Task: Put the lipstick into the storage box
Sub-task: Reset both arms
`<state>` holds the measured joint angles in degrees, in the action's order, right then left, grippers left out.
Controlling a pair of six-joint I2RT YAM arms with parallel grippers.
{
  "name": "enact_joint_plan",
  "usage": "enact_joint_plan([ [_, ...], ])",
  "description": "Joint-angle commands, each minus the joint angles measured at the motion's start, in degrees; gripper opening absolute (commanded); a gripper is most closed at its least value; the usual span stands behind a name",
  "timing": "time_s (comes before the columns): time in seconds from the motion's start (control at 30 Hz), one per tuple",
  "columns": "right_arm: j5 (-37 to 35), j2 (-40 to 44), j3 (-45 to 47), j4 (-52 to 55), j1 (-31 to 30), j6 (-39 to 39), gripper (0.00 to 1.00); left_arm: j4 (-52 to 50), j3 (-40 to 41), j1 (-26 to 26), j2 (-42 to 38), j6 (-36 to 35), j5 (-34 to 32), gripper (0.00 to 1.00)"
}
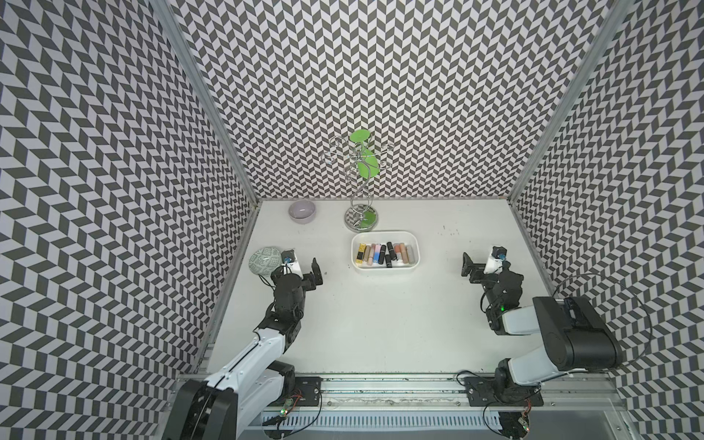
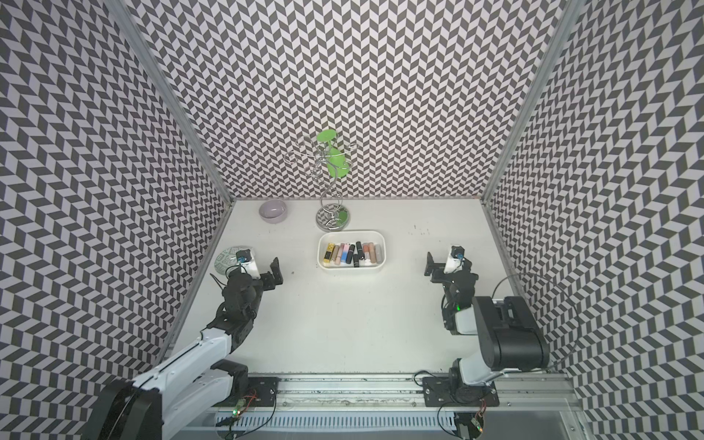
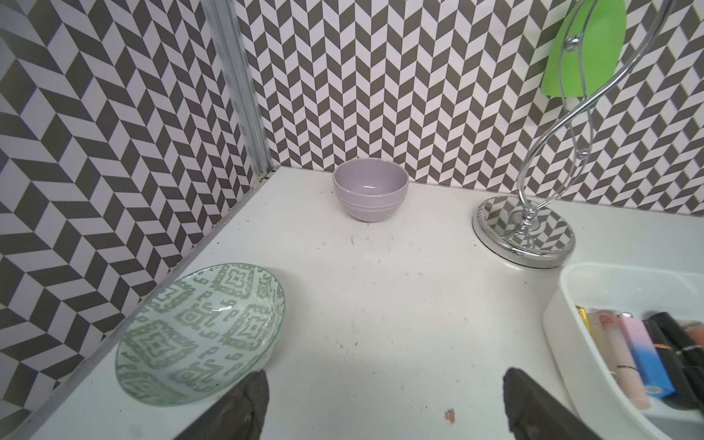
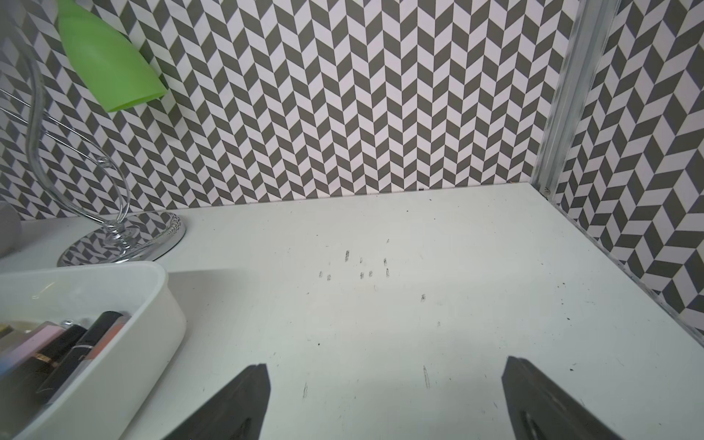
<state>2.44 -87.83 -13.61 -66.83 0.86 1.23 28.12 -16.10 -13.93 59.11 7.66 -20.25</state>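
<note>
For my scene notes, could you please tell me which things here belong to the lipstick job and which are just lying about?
Job: storage box, lipsticks lying inside it, left gripper and right gripper, both open and empty.
Lying about: lilac bowl, green-patterned plate, chrome stand.

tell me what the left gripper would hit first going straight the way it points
Probably the lilac bowl at the back wall: it sits nearly dead ahead of the open left gripper, only bare table between. Height is unclear, so it might pass above it.
</note>
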Motion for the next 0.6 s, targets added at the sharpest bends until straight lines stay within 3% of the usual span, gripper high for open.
enact_joint_plan([
  [0.0, 0.6, 0.1, -1.5, -3.3, -0.6, -1.4, 1.00, 11.8, -2.8, 1.0, 5.9, -4.1, 1.4, 0.99],
  [0.2, -0.1, -0.2, -1.8, -3.3, -1.0, -1.6, 1.00, 21.2, -3.9, 2.6, 15.4, -7.1, 1.9, 0.99],
  [0.37, -0.2, 0.2, -1.9, -2.5, -1.0, -1.6, 1.00, 26.4, -1.7, 4.1, 18.8, -8.2, 2.2, 0.99],
  [0.57, -0.2, 0.1, -2.0, -2.5, -1.0, -1.6, 1.00, 33.8, 0.8, 6.5, 21.0, -10.4, 7.0, 0.99],
])
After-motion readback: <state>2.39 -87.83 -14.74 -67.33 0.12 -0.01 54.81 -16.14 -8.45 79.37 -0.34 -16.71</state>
